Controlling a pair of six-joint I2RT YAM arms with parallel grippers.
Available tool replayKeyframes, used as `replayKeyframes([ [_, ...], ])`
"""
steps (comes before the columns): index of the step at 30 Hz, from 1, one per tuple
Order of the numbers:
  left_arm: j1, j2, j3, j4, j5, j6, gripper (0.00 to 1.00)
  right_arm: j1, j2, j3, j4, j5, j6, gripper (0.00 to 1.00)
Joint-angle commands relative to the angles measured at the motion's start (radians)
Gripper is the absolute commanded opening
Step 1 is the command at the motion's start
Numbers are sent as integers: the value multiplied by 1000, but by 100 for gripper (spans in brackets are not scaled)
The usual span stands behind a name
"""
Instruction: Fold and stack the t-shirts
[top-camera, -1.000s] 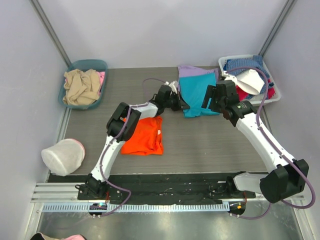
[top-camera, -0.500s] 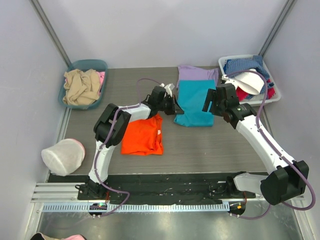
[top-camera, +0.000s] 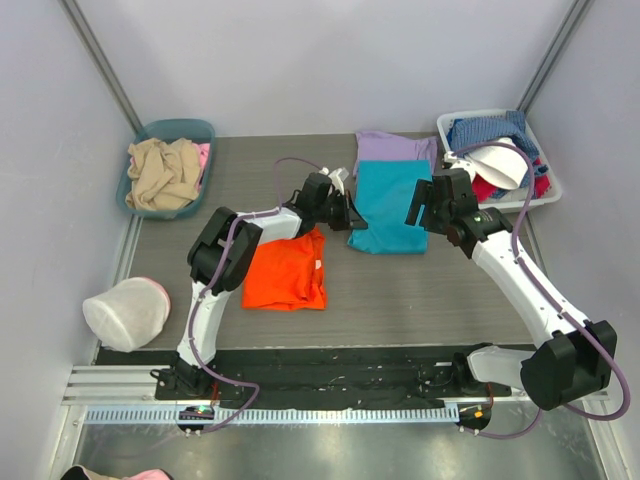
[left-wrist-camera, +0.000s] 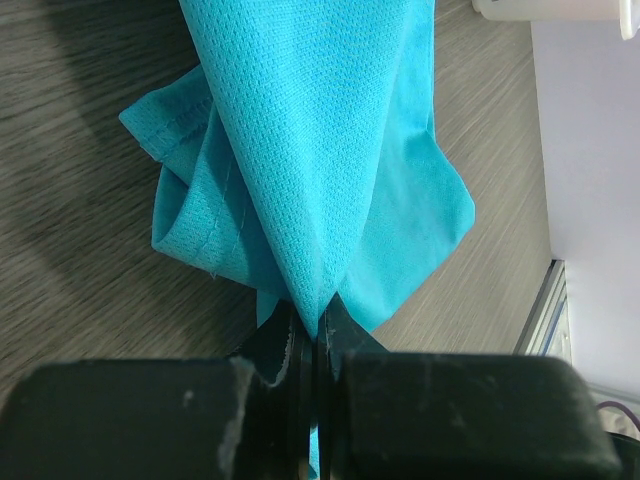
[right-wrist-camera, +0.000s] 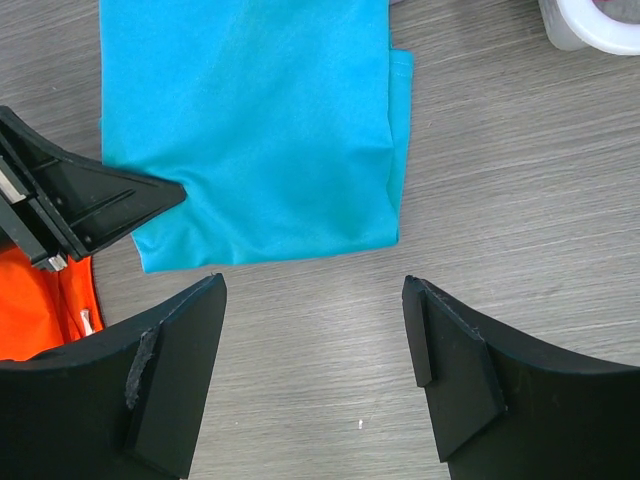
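The teal t-shirt lies as a flat rectangle at the back middle of the table, overlapping the near edge of the lavender t-shirt. My left gripper is shut on the teal shirt's near left corner, and the cloth rises in a pinched fold from its fingertips. My right gripper stands open just off the teal shirt's near right edge, with only bare table between its fingers. The orange t-shirt lies flat to the front left, under the left arm.
A teal bin holding beige cloth stands at the back left. A white basket of mixed clothes stands at the back right, its corner showing in the right wrist view. A white mesh bag sits at the left front.
A second ago the teal shirt was skewed and rumpled under the right gripper. It now lies flat and square; the left gripper pulled its corner leftward, and the right gripper stayed nearly still.
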Motion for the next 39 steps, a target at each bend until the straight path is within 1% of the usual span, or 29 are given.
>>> replayKeyframes([
  [1,6,10,1,18,24,13,0,-5,-21,-1,20,25,1,79],
  [6,6,14,5,20,26,13,0,-9,3,-7,17,64,17,80],
  [9,5,14,1,20,29,12,0,-25,51,-37,72,79,47,82],
  [11,6,14,-2,20,29,13,0,-51,77,-64,118,61,69,82],
  [12,6,14,-4,20,29,13,0,-64,112,-90,174,48,78,81],
  [14,6,16,-6,20,29,13,0,-116,155,-115,242,-19,96,81],
  [16,6,16,-4,21,30,12,0,-152,225,-139,326,-50,112,81],
  [17,8,16,-2,21,32,12,0,-179,247,-145,356,-68,112,82],
  [21,9,23,4,24,38,7,0,-221,318,-168,483,-99,96,81],
  [28,14,30,8,40,49,-8,0,-290,419,-149,586,-180,70,81],
  [30,14,31,7,44,52,-11,0,-293,440,-153,603,-197,76,82],
  [31,14,31,7,46,52,-13,0,-323,448,-152,633,-209,79,81],
  [39,18,30,5,52,58,-23,0,-342,546,-147,689,-248,93,80],
])
